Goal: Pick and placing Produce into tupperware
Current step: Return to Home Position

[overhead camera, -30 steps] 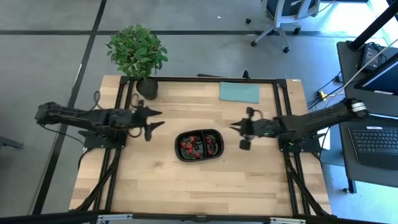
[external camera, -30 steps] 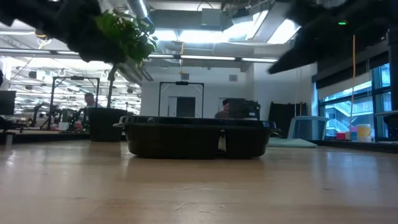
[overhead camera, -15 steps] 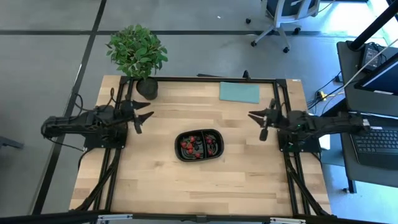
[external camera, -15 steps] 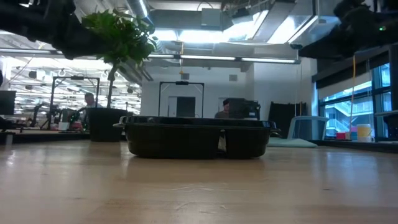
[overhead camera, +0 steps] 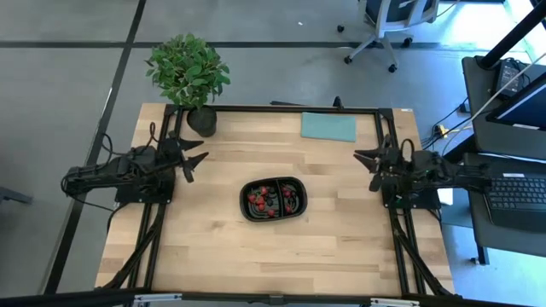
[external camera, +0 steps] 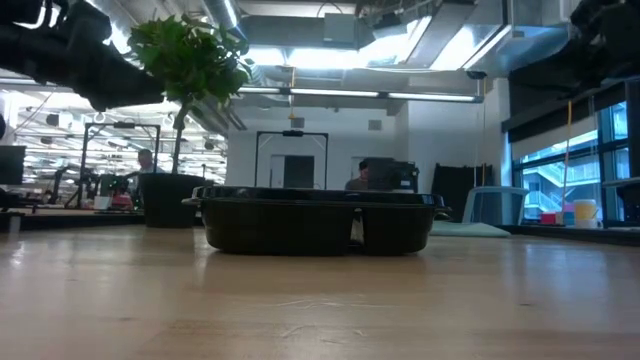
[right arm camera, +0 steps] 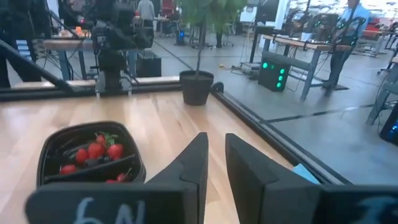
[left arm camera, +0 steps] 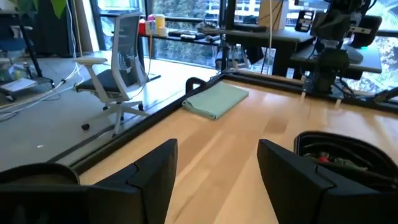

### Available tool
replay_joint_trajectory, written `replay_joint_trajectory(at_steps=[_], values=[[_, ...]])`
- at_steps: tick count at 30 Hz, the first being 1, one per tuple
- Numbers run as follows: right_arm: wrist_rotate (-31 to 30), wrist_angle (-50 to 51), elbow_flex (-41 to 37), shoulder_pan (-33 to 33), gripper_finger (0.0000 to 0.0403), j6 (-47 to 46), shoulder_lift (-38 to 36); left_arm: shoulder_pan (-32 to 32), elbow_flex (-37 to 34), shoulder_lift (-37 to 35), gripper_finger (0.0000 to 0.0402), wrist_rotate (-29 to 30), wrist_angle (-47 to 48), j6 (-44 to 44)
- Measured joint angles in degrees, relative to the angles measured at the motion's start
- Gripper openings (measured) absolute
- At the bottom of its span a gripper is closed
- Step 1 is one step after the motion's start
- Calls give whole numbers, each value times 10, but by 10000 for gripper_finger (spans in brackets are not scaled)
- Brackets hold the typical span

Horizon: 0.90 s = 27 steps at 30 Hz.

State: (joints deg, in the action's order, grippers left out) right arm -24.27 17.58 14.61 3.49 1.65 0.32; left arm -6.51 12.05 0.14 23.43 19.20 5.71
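Observation:
The black tupperware [overhead camera: 273, 199] sits mid-table on its flat bottom, with the Produce [overhead camera: 266, 200], red strawberries and dark berries, lying inside it. The right wrist view shows the berries [right arm camera: 96, 151] in the tray. My left gripper [overhead camera: 194, 159] hovers open near the table's left side, well clear of the tray, with nothing between its fingers [left arm camera: 217, 165]. My right gripper [overhead camera: 365, 169] hovers near the right side, its fingers [right arm camera: 216, 155] drawn nearly together and empty.
A potted plant [overhead camera: 188, 72] stands at the far left corner. A folded teal cloth [overhead camera: 328, 126] lies flat at the far edge, right of centre. Black frame rails [overhead camera: 281, 109] run along the table's sides. Bare wood surrounds the tray [external camera: 318, 222].
Both arms have drawn back from the tray. My left gripper has gone toward the table's left edge and a little toward the far edge. My right gripper has gone farther, toward the right edge, levelling out. The tray and fruit have stayed put.

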Motion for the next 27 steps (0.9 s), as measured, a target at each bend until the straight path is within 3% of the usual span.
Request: replay_joint_trajectory(at_steps=[7,12,18,27], values=[[0,-23,-36,0,59,-13,-2,0,-27,0,215,-27,-8,2],[1,-106,-93,0,59,0,-2,0,-71,0,215,-30,-62,1],[4,-207,-137,0,59,20,-1,-3,-72,0,215,-14,-73,-13],[9,-210,-139,0,59,4,-1,-20,-72,1,215,5,-73,-35]])
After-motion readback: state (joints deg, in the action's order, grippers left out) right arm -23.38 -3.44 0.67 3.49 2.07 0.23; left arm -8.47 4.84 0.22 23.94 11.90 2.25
